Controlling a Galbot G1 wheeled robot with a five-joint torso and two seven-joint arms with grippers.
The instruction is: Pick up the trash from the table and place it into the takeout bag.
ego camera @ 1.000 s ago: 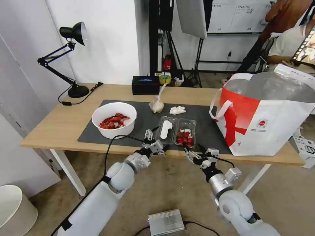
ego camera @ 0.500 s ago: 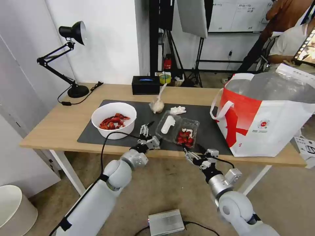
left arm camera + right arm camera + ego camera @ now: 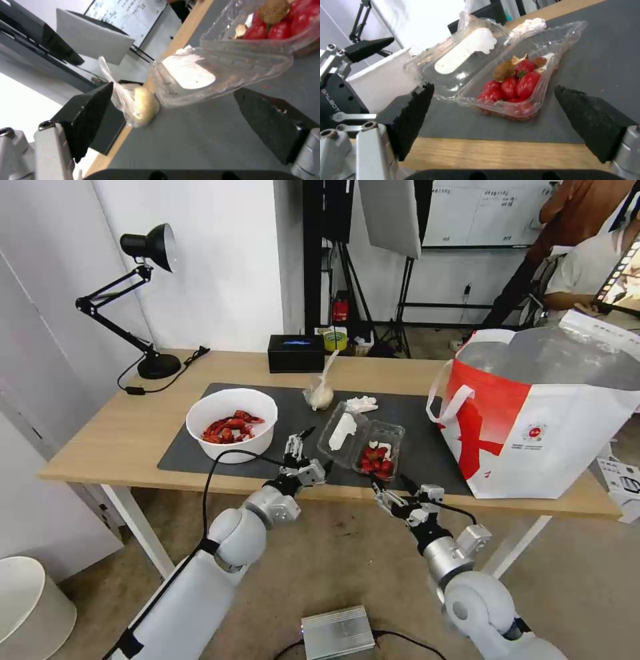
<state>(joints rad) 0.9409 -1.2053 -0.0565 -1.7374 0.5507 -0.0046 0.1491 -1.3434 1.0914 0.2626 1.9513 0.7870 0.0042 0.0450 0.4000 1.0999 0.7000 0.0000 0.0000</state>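
The clear clamshell tray [image 3: 363, 437] lies open on the dark mat [image 3: 413, 447], with red scraps in its right half. My left gripper [image 3: 315, 450] hovers open just left of the tray, and the tray [image 3: 213, 70] and the small knotted bag [image 3: 140, 105] lie beyond its fingers. My right gripper [image 3: 392, 485] is open at the table's front edge, facing the tray [image 3: 506, 82]. The white bowl [image 3: 232, 423] of red shells sits to the left. The knotted bag [image 3: 320, 393] and the crumpled tissue [image 3: 361, 403] lie behind the tray. The takeout bag [image 3: 540, 427] stands open at the right.
A black desk lamp [image 3: 150, 300] stands at the table's back left corner, its cord trailing over the wood. A black box [image 3: 295, 353] sits at the back edge. Bare wood [image 3: 127, 433] lies left of the mat. A silver box [image 3: 337, 632] rests on the floor.
The clamshell tray has slid a little away from the front edge and turned. My left gripper has risen a little. The right gripper has barely moved.
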